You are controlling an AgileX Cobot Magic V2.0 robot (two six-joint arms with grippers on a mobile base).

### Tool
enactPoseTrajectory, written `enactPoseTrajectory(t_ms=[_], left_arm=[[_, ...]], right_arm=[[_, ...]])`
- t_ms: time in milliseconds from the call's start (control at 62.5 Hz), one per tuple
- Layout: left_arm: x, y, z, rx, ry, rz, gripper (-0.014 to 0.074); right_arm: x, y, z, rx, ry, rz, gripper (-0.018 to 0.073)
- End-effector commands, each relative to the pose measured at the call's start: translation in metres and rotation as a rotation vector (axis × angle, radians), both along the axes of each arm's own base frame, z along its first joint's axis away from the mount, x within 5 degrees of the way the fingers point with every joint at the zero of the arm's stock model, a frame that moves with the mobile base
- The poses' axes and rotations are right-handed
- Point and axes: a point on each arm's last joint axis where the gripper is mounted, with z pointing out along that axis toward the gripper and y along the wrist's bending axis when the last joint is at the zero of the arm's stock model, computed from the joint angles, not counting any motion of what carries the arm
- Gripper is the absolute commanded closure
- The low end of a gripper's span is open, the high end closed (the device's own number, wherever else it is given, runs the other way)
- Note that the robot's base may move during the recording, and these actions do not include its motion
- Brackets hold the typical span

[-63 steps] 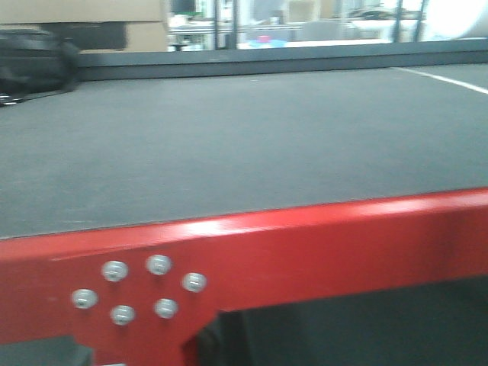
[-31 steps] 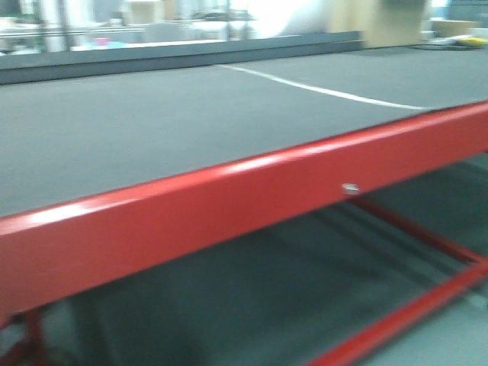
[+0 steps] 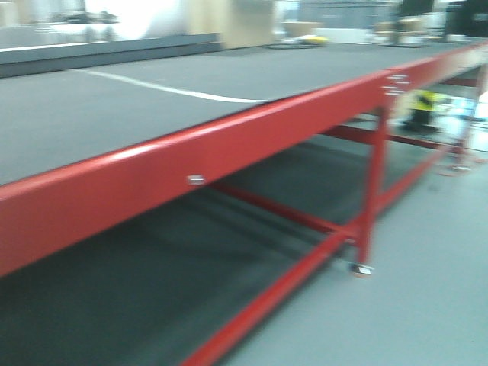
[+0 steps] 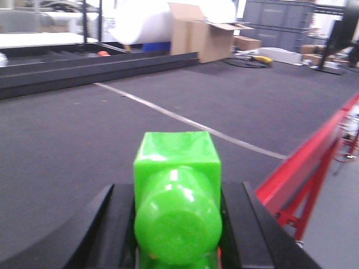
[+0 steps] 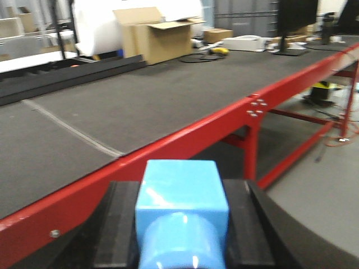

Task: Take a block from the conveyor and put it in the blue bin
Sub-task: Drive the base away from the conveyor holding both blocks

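A green block [image 4: 176, 168] with a round stud facing the camera sits between the black fingers [image 4: 119, 224] of my left gripper [image 4: 177, 196], which is shut on it above the dark grey conveyor [image 4: 67, 134]. My right gripper [image 5: 181, 193] is shut on a light blue block [image 5: 180, 190], just off the conveyor's [image 5: 140, 106] red side beam [image 5: 185, 137]. The front view shows only the conveyor [image 3: 91, 114] and its frame, with no gripper in it. The blue bin is out of view.
A pale seam line [image 4: 185, 120] crosses the belt. A dark raised rail [image 4: 84, 70] runs along the far side. A cardboard box [image 5: 157, 33] and a white roll [image 4: 140, 22] stand beyond it. Red legs and crossbars [image 3: 374, 175] stand on the grey floor [image 3: 427, 290] at right.
The front view has swung to the right along the conveyor. The bolted bracket has left the picture, and a red leg, crossbars and floor have come in.
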Motion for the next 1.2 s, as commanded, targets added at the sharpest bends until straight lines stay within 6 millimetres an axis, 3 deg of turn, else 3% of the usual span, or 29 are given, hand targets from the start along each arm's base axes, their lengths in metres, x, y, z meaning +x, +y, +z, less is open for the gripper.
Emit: enactPoseTrajectory(t_ms=[0, 1183], left_arm=[[-0.0018, 0.0004, 0.0027, 0.002, -0.027, 0.006, 0.0708], [-0.0018, 0.0004, 0.0027, 0.002, -0.027, 0.006, 0.0708]], right_arm=[[-0.0005, -0.0006, 0.0017, -0.013, -0.027, -0.006, 0.0721], [-0.0005, -0.0006, 0.0017, -0.013, -0.027, -0.006, 0.0721]])
